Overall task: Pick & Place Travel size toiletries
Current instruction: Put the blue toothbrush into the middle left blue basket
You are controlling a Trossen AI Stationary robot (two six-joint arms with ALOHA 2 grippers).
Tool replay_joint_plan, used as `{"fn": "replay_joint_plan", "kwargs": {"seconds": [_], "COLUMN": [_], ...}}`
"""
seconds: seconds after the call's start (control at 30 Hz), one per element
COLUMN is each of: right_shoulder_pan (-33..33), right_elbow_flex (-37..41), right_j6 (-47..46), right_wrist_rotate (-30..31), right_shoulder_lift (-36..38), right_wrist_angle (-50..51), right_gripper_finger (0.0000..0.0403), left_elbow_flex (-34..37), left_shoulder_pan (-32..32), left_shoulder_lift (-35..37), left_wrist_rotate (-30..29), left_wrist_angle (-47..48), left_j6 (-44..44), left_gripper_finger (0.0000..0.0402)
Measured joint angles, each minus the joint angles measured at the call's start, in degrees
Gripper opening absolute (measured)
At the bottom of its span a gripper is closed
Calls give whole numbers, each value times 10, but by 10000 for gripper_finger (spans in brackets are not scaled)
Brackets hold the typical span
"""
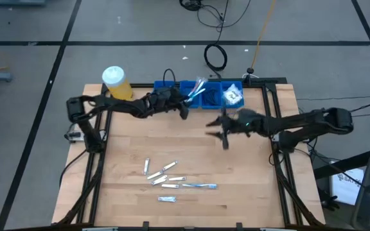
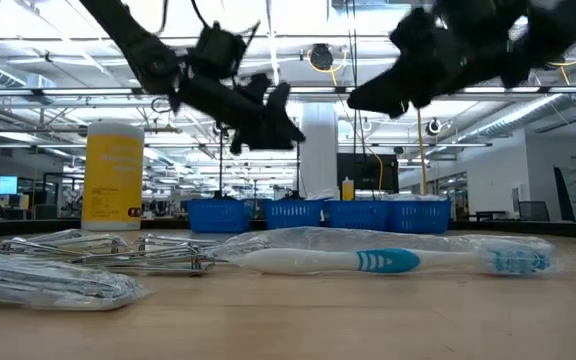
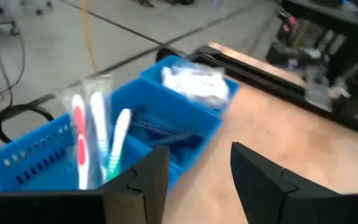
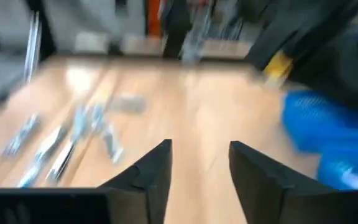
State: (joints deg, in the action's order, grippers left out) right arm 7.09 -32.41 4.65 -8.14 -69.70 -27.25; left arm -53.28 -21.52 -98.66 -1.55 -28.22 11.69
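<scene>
Bare worktop (image 1: 249,173) lies open between the blue tray (image 1: 172,86) at the back and the scattered toiletries (image 1: 172,179) in front; the yellow jar (image 1: 116,83) stands to the left of the tray.

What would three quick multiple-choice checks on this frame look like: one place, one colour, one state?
1. Where is the blue tray?
A. far edge of the table
B. near edge
C. on the floor

2. What colour is the jar?
A. red
B. yellow, white cap
C. black

3. How is the left gripper?
A. shut on a toothbrush
B. open, empty
C. out of view

Answers:
1 A, the high view shows it at the far edge.
2 B, visible beside the tray.
3 B, the left wrist view shows a bare gap between the fingers.
</scene>
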Motion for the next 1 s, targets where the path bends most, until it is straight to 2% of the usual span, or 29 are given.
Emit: {"fn": "replay_joint_plan", "kwargs": {"seconds": [0.1, 0.17, 0.27, 0.43, 0.63, 0.8, 1.0], "right_shoulder_pan": [-95, -153, -234, -327, -362, -362, -373], "right_elbow_flex": [-76, -100, -105, -106, -116, -164, -192], "right_j6": [-3, -38, -113, -220, -250, -244, -249], "right_wrist_rotate": [84, 111, 109, 114, 119, 156, 139], "right_shoulder_lift": [1, -7, -13, -58, -180, -268, -336], "right_wrist_angle": [213, 284, 311, 301, 221, 255, 269], "right_gripper_finger": [182, 199, 215, 215, 209, 219, 221], "left_elbow_flex": [-1, 0, 0, 0, 0, 0, 0], "left_shoulder_pan": [19, 30, 42, 51, 51, 56, 65], "left_shoulder_lift": [41, 66, 103, 143, 171, 170, 170], "left_wrist_rotate": [-4, -15, -33, -91, -106, -105, -105], "left_wrist_angle": [32, 57, 89, 107, 89, 70, 99], "left_j6": [-32, -44, -56, -56, -51, -35, -23], "left_gripper_finger": [159, 156, 153, 152, 152, 152, 152]}}
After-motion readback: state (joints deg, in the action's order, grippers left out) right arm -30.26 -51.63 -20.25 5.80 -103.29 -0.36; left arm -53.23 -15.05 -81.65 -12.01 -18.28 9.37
